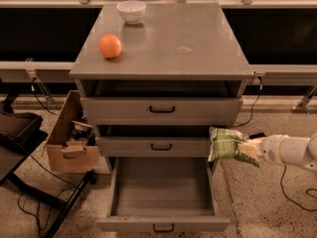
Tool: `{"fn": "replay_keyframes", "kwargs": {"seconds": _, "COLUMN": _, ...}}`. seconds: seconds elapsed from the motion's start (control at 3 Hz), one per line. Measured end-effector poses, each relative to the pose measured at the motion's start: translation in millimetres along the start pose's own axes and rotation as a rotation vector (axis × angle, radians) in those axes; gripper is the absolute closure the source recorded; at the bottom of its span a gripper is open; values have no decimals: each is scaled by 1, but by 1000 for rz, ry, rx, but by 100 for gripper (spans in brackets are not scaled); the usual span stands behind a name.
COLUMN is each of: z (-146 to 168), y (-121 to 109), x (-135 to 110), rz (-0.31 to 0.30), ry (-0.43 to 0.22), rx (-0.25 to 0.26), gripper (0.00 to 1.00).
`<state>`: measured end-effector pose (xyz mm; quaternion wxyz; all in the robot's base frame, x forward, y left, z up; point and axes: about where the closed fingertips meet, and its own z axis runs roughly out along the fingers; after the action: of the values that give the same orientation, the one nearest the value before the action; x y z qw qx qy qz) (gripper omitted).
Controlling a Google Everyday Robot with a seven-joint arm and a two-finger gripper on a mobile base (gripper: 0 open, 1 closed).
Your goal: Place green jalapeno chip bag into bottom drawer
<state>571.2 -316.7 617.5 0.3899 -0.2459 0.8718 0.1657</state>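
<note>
— Where is the green jalapeno chip bag (227, 145)?

— In the right half of the frame, a bit below the middle. It is up in the air. Its left edge is just in front of the right end of the middle drawer (153, 146).

— What holds it?

— The gripper (251, 150). It comes in from the right edge of the frame on a white arm (290, 150), and its fingers are closed on the right end of the bag. The bag sticks out to the left of it.

— Is the bag in the bottom drawer (161, 187)?

— No. That drawer is pulled out, low in the middle of the frame. You can see its grey inside, and nothing lies in it. The bag hangs higher, near the drawer's back right corner, and most of it is out past the right side.

— How many drawers are there?

— Three. One is the open bottom one. The other two, the middle one and the top drawer (162, 110), are pushed in. Each of the three has one small black handle.

— What is on the cabinet top (183, 38)?

— Two things. One orange (110, 46) sits at the upper left of the top, and one white bowl (131, 11) sits behind it, near the back edge. They are apart.

— Anything on the floor?

— One open cardboard box (69, 138) at the left, just beside the cabinet, with some stuff in it. There are dark cables too, at the lower left and the lower right.
</note>
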Motion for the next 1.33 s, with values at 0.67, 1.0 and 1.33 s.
{"fn": "replay_keyframes", "kwargs": {"seconds": 0.67, "z": 30, "y": -8, "x": 34, "rz": 40, "ry": 38, "rx": -24, "gripper": 100}}
{"fn": "replay_keyframes", "kwargs": {"seconds": 1.0, "z": 83, "y": 16, "x": 62, "rz": 57, "ry": 69, "rx": -54, "gripper": 100}}
{"fn": "replay_keyframes", "kwargs": {"seconds": 1.33, "z": 170, "y": 61, "x": 103, "rz": 62, "ry": 128, "rx": -134, "gripper": 100}}
